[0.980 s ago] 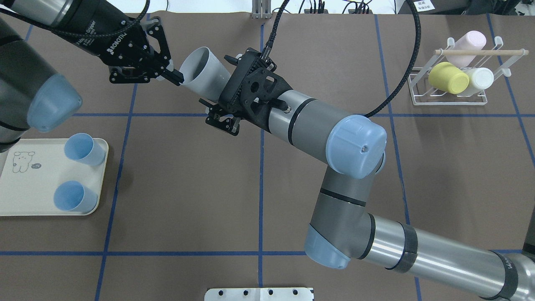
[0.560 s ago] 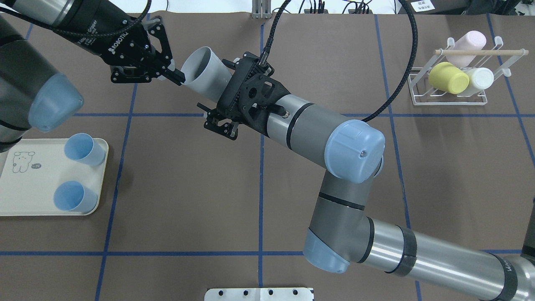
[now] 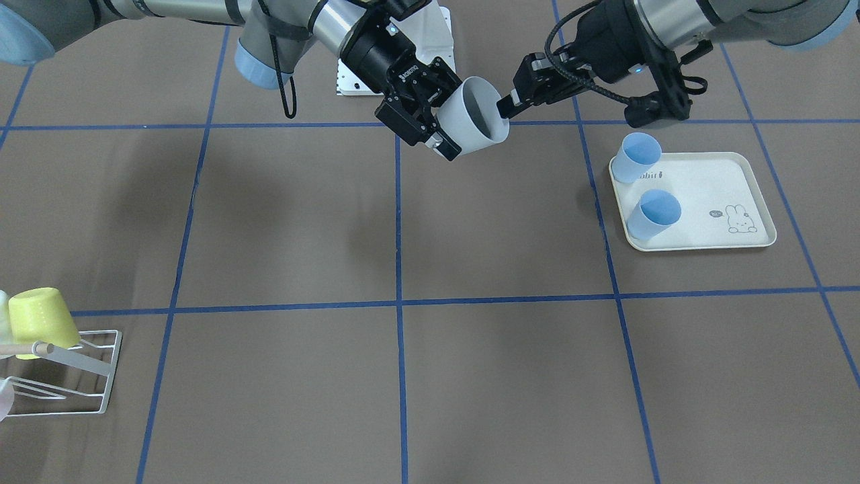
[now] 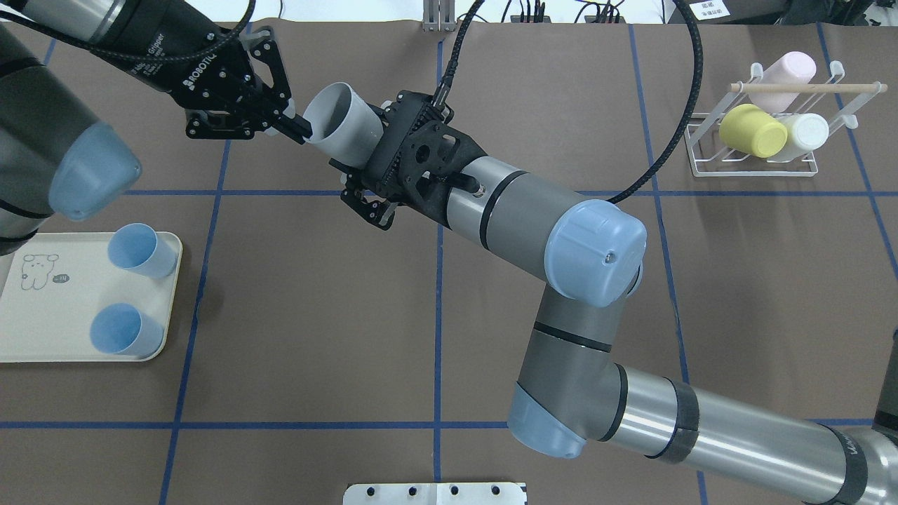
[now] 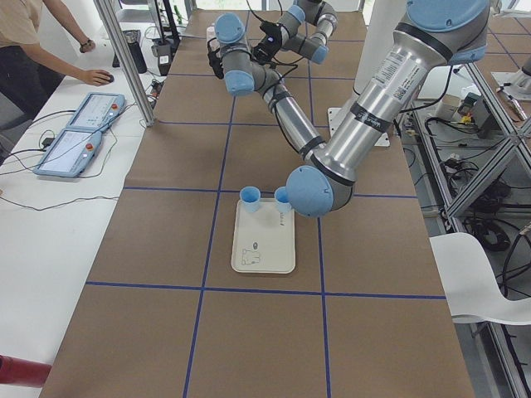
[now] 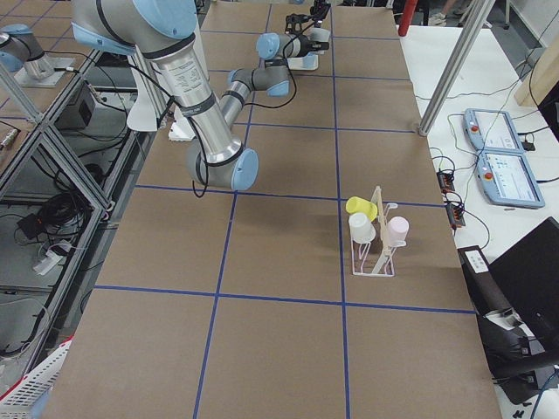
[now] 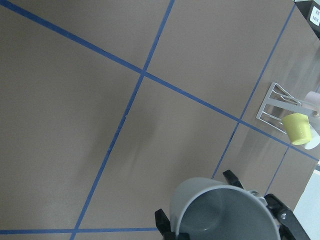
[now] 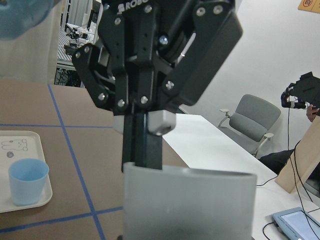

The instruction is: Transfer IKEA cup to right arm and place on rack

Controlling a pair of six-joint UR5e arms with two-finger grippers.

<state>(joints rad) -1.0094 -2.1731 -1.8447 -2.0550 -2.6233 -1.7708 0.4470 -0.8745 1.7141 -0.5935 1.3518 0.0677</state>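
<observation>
Grey cup (image 4: 344, 126) hangs tilted over the table (image 4: 280, 315), its rim clamped in the left pincer (image 4: 298, 130); right pincer (image 4: 361, 137) straddles its body; whether it grips, I cannot tell.

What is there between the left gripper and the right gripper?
The grey cup: the left gripper pinches its rim, the right gripper straddles its body, in the overhead view.

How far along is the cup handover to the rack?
Done: the left gripper holds the grey cup aloft by its rim. In hand: the right gripper straddles its body; whether it grips, I cannot tell. Left: release, then carrying it to the rack, which holds three cups.
</observation>
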